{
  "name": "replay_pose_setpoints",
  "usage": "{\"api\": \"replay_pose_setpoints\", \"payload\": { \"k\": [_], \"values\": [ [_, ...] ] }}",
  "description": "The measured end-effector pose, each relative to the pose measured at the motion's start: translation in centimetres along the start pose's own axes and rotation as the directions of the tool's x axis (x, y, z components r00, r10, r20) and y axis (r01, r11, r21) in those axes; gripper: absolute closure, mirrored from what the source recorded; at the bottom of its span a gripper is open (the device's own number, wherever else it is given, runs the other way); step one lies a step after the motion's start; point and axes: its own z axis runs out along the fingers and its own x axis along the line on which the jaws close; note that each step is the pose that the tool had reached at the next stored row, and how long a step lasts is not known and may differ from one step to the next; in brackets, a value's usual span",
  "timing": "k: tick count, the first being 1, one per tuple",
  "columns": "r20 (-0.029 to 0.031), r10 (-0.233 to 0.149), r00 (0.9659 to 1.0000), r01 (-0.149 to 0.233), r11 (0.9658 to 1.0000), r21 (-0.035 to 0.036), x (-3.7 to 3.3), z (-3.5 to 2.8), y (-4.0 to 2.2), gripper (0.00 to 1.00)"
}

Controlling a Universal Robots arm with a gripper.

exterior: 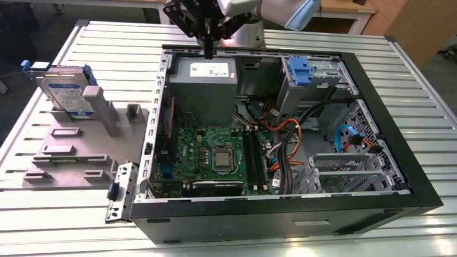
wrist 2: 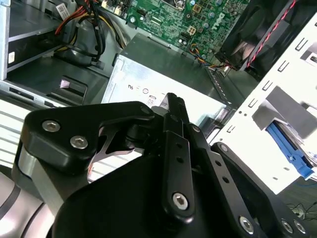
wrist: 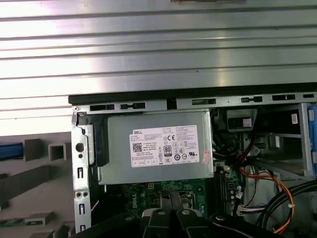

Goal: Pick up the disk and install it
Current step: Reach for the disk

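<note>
Silver disk [exterior: 66, 91] upright, well apart from pincer [exterior: 208, 52]

At the left of the exterior view, the disk [exterior: 63, 91] shows silver metal, a paper label and blue plastic rails; the fixture [exterior: 71, 155] is matt grey plastic. The table [exterior: 400, 69] is ribbed, faintly shiny metal. The gripper [exterior: 208, 52] is matt black, the power-supply box [exterior: 202, 91] dull grey sheet metal.
</note>
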Motion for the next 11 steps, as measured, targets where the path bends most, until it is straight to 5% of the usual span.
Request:
{"api": "replay_pose_setpoints", "payload": {
  "k": [11],
  "values": [
    [0.0000,0.000,1.0000,0.000,1.0000,0.0000,1.59,-0.01,-0.12,0.89]
  ]
}}
